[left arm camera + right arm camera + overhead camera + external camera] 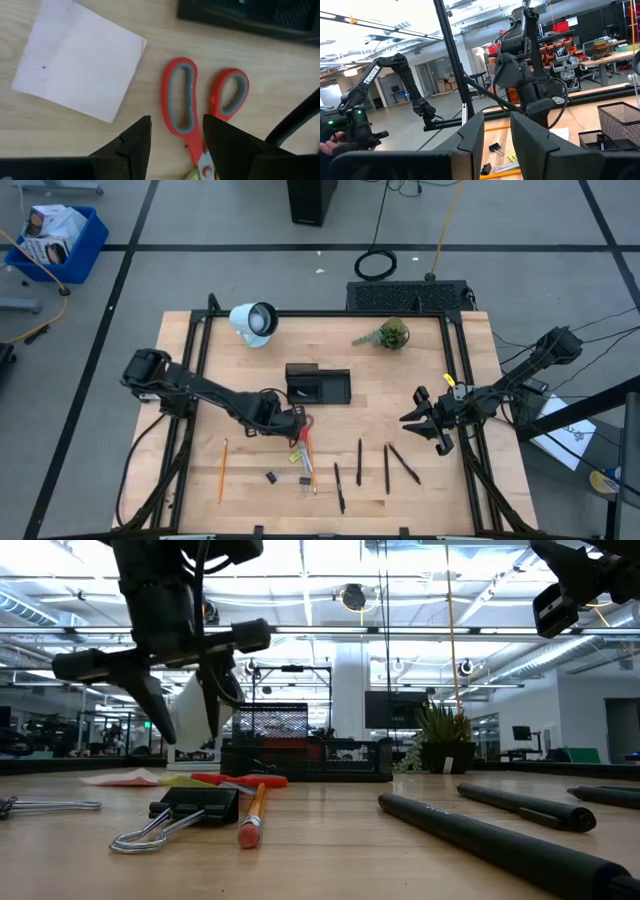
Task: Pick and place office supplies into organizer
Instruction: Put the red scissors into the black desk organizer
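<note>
The red-handled scissors (200,107) lie on the table just ahead of the left gripper (175,137), its fingers spread and empty above them. Sticky pad (77,57), pens (386,465) and pencil (222,470) lie loose; nothing visibly sits in the organizer (318,385). The right gripper (428,422) waits aside, slightly parted.

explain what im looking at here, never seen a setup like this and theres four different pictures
It is a robot with two dark arms at a wooden table, each ending in a two-finger gripper. One picture looks straight down, one looks level across the tabletop, and two come from cameras on the wrists. The left gripper hovers open over red-handled scissors, beside a pink sticky-note pad; it holds nothing. The right gripper waits near the table's right edge, empty, its fingers slightly apart. Pens, pencils and binder clips lie loose. The black organizer is where they go.
</note>
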